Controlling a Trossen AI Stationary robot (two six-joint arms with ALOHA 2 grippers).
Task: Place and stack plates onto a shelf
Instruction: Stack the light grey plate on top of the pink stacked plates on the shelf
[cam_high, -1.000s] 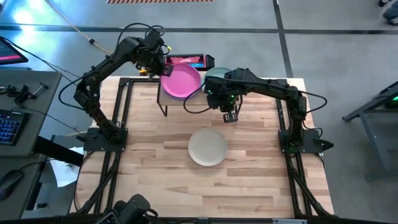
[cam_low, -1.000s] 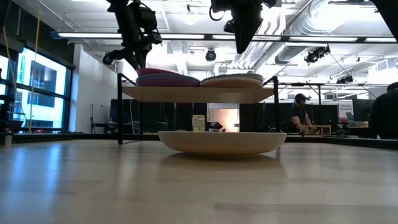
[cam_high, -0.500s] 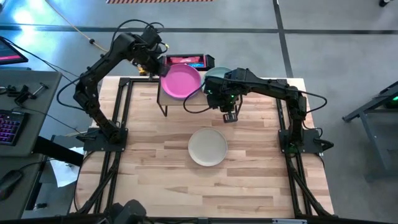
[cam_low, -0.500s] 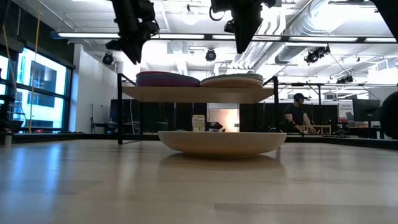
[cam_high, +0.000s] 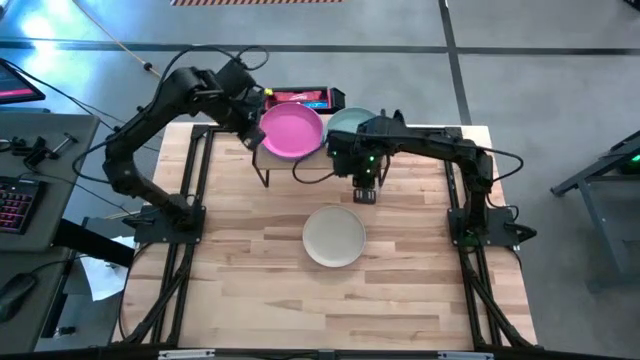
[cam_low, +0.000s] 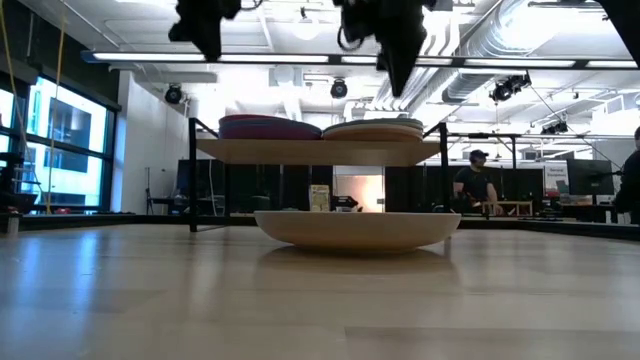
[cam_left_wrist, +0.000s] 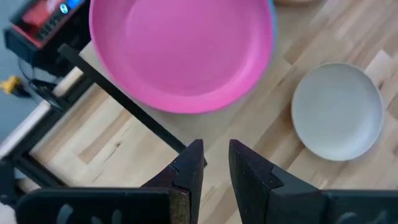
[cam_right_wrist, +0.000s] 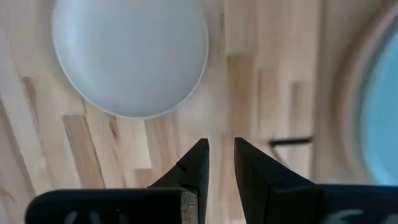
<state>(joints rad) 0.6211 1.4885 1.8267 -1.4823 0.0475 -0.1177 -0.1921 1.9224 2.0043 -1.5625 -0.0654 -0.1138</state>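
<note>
wooden tabletop (cam_high: 250, 280) carries one loose cream plate (cam_high: 334, 236) at mid-table, in front of the shelf (cam_low: 318, 150), where a pink plate (cam_high: 291, 131) tops one stack and a teal plate (cam_high: 345, 120) the other. right gripper (cam_right_wrist: 219, 163) hangs above the table between plate and shelf, jaws slightly apart, empty; it looks best placed to take the plate by its near rim. left gripper (cam_left_wrist: 214, 163) hovers beside the pink stack, jaws narrowly parted, empty.
</note>
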